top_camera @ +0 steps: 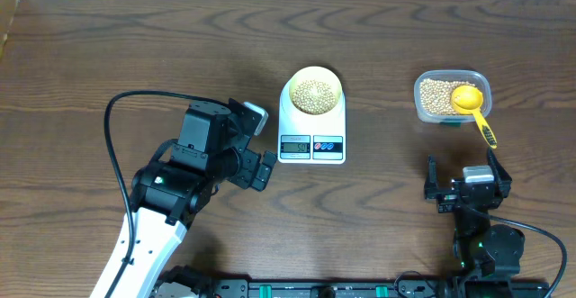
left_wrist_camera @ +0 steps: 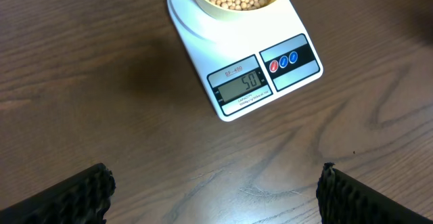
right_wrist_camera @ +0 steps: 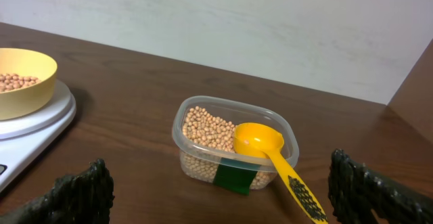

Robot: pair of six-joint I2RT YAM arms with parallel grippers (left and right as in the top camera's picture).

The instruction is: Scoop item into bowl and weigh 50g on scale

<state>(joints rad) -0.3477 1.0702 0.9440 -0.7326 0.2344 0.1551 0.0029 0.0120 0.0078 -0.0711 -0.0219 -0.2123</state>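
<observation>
A pale yellow bowl point(top_camera: 313, 93) holding tan beans point(top_camera: 313, 94) stands on the white scale point(top_camera: 311, 145), whose display point(left_wrist_camera: 243, 83) reads 50. More beans point(top_camera: 436, 95) fill a clear tub point(top_camera: 423, 109) at the right, with a bright yellow scoop point(top_camera: 470, 103) resting in it, handle over the near rim. My left gripper point(top_camera: 256, 145) is open, just left of the scale, with nothing between its fingers point(left_wrist_camera: 81, 195). My right gripper point(top_camera: 466, 179) is open near the front edge, below the tub, and holds nothing. In the right wrist view the tub point(right_wrist_camera: 203, 158) and scoop point(right_wrist_camera: 260, 141) lie ahead of the jaws.
The dark wooden table point(top_camera: 135, 46) stretches to a pale wall at the back. A black cable point(top_camera: 112, 145) loops from the left arm over the table's left side. A green label point(right_wrist_camera: 233, 178) marks the tub's near wall.
</observation>
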